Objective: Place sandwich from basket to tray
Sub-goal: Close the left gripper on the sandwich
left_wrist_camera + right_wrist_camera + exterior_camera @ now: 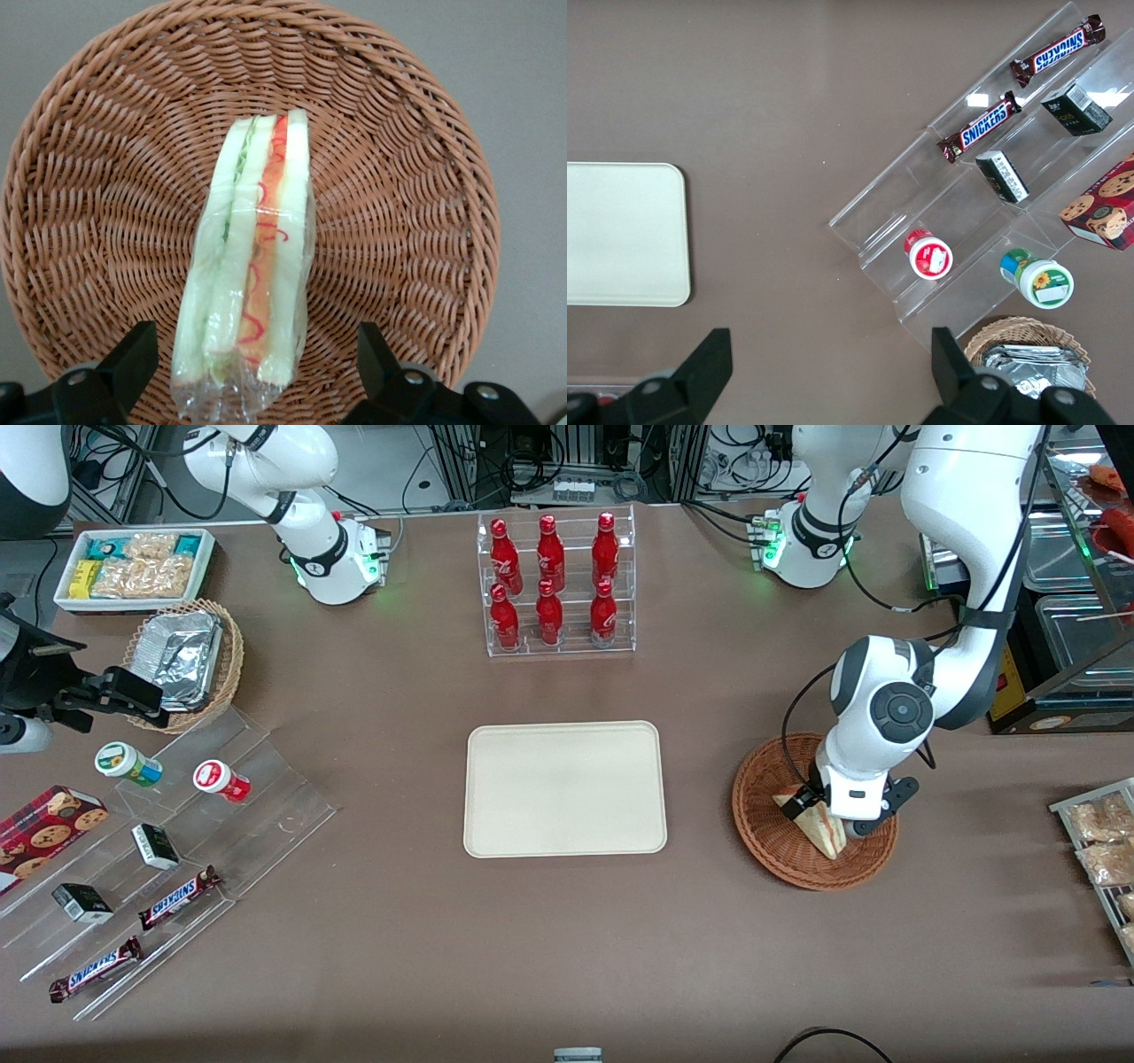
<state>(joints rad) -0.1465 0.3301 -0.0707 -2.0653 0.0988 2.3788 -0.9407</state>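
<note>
Wrapped in clear film, the sandwich stands on edge in the basket, below the fingers of the claw, which are spread apart and not touching it. It looks light and soft, and the film is probably slippery, so a gentle squeeze across the two flat bread faces seems wisest. On the surface nearby, the tray awaits.

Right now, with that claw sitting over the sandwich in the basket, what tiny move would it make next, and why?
Probably lower the fingers. The gripper is open, above the basket, over the sandwich, which stands on edge below the fingers. Nothing grips it yet, so lifting now would likely leave it there.
</note>
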